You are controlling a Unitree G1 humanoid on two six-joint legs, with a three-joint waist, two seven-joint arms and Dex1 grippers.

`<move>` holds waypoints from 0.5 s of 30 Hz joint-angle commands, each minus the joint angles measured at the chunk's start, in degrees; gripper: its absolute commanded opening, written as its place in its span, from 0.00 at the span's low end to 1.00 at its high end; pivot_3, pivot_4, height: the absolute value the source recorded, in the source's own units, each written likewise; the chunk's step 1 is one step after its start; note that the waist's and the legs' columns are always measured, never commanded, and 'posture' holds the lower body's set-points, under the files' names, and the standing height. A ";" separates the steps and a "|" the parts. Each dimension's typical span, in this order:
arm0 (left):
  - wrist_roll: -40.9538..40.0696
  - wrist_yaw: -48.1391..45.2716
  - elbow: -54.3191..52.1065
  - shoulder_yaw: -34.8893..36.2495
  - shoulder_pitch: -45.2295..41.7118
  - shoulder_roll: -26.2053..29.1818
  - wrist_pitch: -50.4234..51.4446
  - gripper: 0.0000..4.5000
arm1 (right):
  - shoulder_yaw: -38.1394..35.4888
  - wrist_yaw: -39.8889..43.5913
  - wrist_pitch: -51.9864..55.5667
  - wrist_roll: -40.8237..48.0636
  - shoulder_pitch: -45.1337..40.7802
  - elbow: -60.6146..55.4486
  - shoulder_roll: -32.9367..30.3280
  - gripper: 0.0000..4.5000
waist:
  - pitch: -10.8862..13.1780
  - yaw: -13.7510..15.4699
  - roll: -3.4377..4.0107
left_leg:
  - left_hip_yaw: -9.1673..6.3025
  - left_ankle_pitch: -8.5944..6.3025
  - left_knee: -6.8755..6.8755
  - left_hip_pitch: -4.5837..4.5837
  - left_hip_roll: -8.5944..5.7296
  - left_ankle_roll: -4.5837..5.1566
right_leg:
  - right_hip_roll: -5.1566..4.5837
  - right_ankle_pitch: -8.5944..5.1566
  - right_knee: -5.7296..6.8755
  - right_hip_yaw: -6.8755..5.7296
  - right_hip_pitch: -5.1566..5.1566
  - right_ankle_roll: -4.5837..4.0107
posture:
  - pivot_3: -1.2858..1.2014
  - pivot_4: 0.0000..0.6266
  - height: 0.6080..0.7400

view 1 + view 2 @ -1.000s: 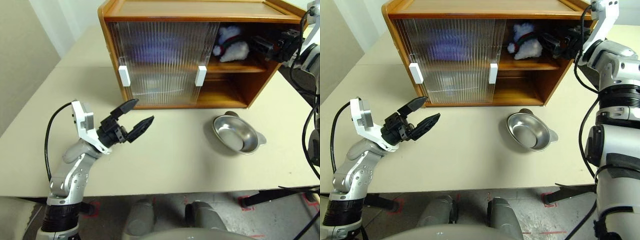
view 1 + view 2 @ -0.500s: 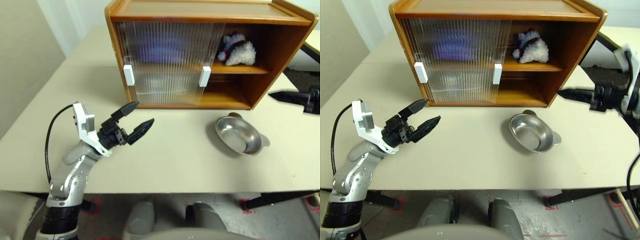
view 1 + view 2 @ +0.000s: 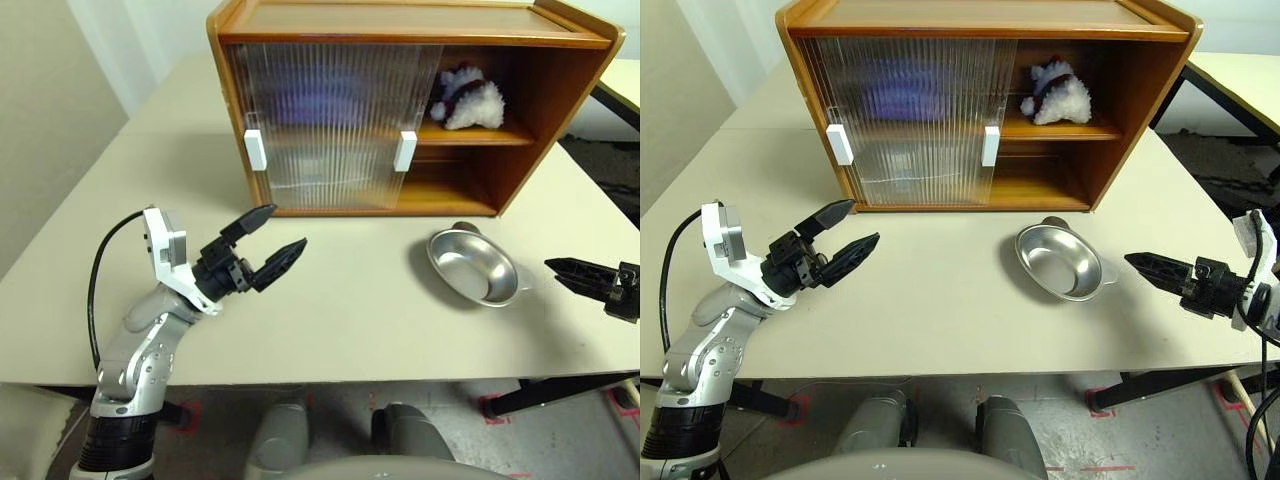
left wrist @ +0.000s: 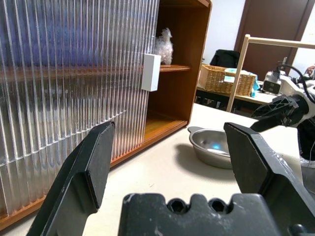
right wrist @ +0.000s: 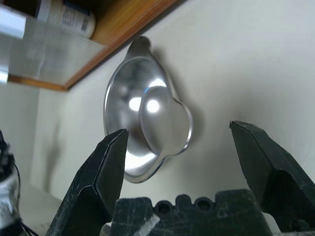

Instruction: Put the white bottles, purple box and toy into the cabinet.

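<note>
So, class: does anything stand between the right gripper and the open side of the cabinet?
Yes. The metal dish sits on the table, between the right gripper and the cabinet, whose open side already holds the toy on its shelf.

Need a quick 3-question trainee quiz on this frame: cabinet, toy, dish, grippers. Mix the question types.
1. True or false: the toy lies on the cabinet's upper shelf, in the open right half.
2. What stands on the table in front of the cabinet's open side? A) a white bottle B) a metal dish C) a purple box
3. Fill in: both the left gripper and the right gripper are ____ and hold nothing.

Key
1. True.
2. B, the metal dish.
3. Open.
</note>
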 commanded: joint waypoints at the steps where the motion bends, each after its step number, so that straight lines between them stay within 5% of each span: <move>1: -0.10 -0.10 -1.10 -0.43 0.67 0.35 0.66 1.00 | -2.38 -1.88 2.43 2.57 0.21 1.18 2.56 0.99 | 0.00 -0.02 0.00 | -0.01 0.00 0.00 -0.01 0.00 0.00 | 0.01 0.00 0.00 0.00 0.00 0.01 | 0.60 0.05 1.00; 15: 0.00 0.19 -1.52 -0.16 -0.10 0.63 0.74 1.00 | -1.55 -9.02 -1.13 2.86 -2.08 0.18 9.88 0.99 | 0.00 -0.04 0.03 | -0.03 0.00 0.00 -0.04 -0.01 0.00 | 0.02 0.00 -0.01 0.03 0.00 0.09 | 0.60 0.03 1.00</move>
